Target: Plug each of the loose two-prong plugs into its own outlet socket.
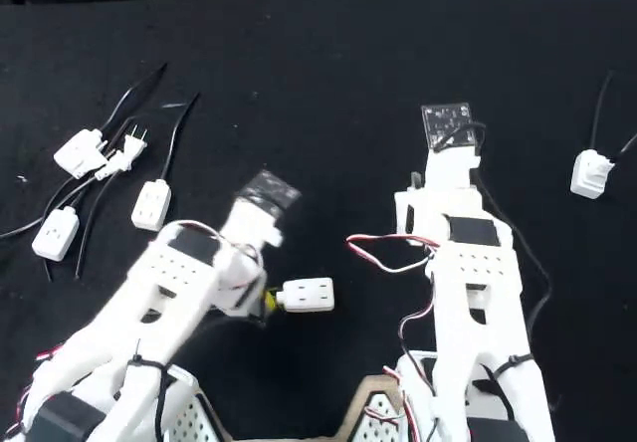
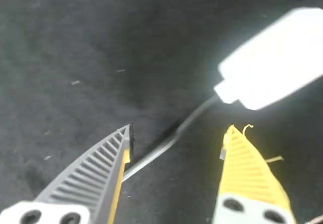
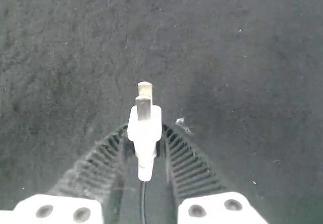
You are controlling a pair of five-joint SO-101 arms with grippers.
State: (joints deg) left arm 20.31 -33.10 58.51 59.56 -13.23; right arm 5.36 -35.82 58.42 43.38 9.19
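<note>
One plug [image 3: 144,130] sits clamped between the right fingers [image 3: 191,167], prongs [image 3: 144,99] protruding.

Outlet socket [image 2: 276,58] partly beyond the left wrist view's edge, slots indiscernible.

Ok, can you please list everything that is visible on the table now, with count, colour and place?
middle socket: one, white, at the table's middle, beside the left gripper.
cable: one, black, running from that socket between the left gripper's fingers.
left sockets: three, white, grouped at the table's left side, with black cables.
loose plug: one, white, two prongs, within that left group.
far block: one, white, near the table's right edge, on a black cable; socket or plug, I cannot tell.
held plug: one, white, two prongs, in the right gripper.
table: one, black.
left gripper: one, yellow and grey fingers, open.
right gripper: one, dark fingers, shut on the held plug.
</note>
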